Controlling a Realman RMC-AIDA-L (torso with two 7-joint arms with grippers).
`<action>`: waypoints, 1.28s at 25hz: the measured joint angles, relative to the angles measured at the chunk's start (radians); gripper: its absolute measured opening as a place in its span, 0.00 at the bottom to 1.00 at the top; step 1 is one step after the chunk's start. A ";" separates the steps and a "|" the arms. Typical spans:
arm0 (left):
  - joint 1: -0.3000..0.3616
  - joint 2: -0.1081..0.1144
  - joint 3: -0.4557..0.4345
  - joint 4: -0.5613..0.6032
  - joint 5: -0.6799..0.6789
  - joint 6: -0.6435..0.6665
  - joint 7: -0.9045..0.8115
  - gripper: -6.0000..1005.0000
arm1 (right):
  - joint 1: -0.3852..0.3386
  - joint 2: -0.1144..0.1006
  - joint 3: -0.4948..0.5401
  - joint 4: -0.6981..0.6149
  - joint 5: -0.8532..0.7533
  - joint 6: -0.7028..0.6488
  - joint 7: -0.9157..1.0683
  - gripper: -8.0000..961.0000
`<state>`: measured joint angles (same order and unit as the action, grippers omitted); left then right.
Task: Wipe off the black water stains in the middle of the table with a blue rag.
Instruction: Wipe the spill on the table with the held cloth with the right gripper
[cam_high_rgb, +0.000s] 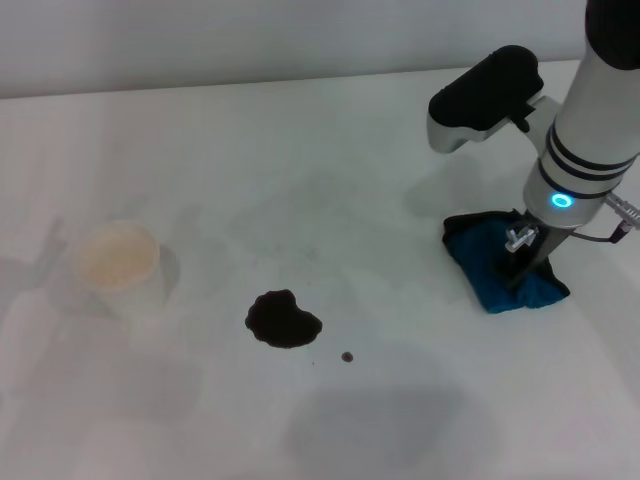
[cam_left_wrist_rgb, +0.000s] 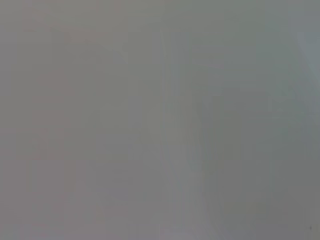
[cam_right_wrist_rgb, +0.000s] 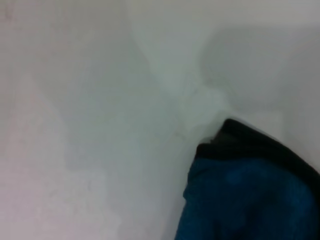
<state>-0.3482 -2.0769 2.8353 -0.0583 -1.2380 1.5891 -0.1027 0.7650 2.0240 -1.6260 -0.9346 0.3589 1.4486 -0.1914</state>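
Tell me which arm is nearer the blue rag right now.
Right. The right gripper is down on the blue rag; the left arm is out of view.

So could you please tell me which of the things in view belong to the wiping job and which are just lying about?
Part of the job:
- blue rag, under the right gripper
- black water stains, with a tiny dark dot beside them
- table

Just lying about:
- pale translucent cup, on the robot's left side of the table
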 joint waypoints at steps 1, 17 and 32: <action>0.000 0.000 0.000 0.000 0.000 0.000 0.000 0.88 | 0.002 0.001 -0.004 -0.004 0.005 0.001 0.000 0.16; -0.003 -0.002 0.004 0.001 0.003 0.005 0.000 0.88 | 0.072 0.004 -0.280 -0.056 0.249 -0.058 0.050 0.11; -0.015 0.000 0.004 0.012 0.007 0.010 0.000 0.88 | 0.190 0.004 -0.630 -0.185 0.522 -0.110 0.183 0.11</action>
<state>-0.3637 -2.0769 2.8394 -0.0459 -1.2311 1.5989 -0.1027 0.9554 2.0279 -2.2563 -1.1199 0.8813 1.3381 -0.0080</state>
